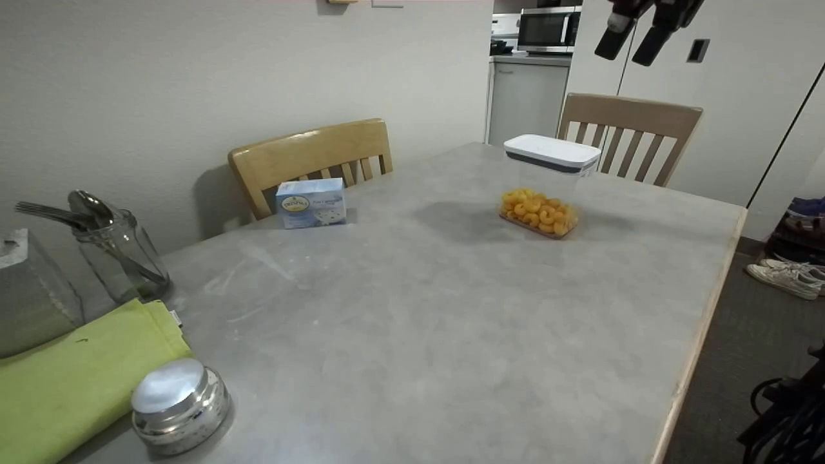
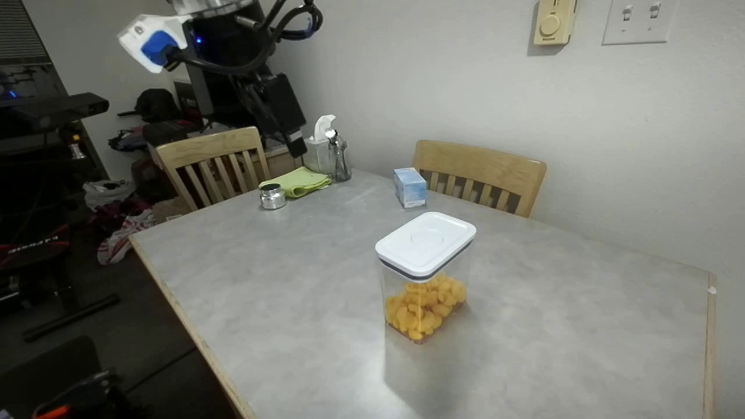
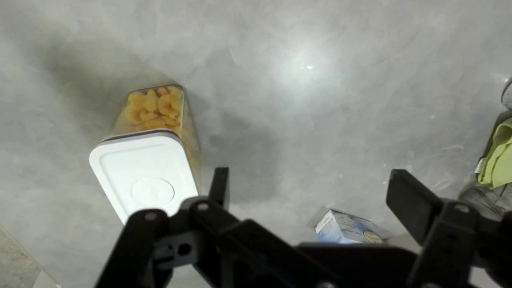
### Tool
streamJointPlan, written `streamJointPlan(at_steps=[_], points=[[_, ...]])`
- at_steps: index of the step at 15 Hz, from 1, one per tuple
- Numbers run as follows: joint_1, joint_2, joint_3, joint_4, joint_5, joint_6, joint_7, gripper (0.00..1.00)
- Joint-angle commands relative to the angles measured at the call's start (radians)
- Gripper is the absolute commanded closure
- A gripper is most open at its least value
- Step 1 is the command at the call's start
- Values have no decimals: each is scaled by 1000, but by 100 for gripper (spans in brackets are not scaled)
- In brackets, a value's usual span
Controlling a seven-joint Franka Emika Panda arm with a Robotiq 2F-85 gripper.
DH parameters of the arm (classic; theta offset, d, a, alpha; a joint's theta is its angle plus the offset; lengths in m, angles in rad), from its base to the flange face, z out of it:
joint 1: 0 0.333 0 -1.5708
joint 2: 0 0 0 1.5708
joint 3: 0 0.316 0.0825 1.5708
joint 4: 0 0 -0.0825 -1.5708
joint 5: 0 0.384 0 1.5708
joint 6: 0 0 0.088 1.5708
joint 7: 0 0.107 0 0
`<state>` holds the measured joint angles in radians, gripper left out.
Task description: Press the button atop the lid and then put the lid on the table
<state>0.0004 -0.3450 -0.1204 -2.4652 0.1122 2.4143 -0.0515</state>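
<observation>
The white lid (image 1: 552, 151) sits on top of a clear container (image 2: 391, 291) holding yellow pasta (image 1: 538, 211). The lid also shows in an exterior view (image 2: 407, 249) and at the left in the wrist view (image 3: 132, 160). Its round button (image 2: 427, 238) looks level with the lid; it also shows in the wrist view (image 3: 153, 191). The container stands upright on the grey table (image 1: 419, 335). My gripper (image 3: 310, 176) is open and empty, high above the table. It is apart from the lid, also in both exterior views (image 1: 625, 54) (image 2: 295, 144). One finger's base covers a lid corner in the wrist view.
A blue-and-white box (image 1: 312, 203) stands near the wall side. A shiny metal jar (image 1: 180, 406), a green cloth (image 1: 90, 380), a glass jar with utensils (image 1: 126, 258) and a tissue box (image 1: 32, 296) stand at one end. Chairs (image 2: 477, 174) (image 2: 212, 157) stand at the table edges.
</observation>
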Motion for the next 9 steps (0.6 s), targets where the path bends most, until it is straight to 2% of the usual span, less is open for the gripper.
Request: streamJointPlan(at_steps=[1,5,9], points=[[-13,7,13,8,6,-3,-4,0],[-20,34,15,21,-10,5,2,0],[-40,110,9,82,-39,-8,0,0]])
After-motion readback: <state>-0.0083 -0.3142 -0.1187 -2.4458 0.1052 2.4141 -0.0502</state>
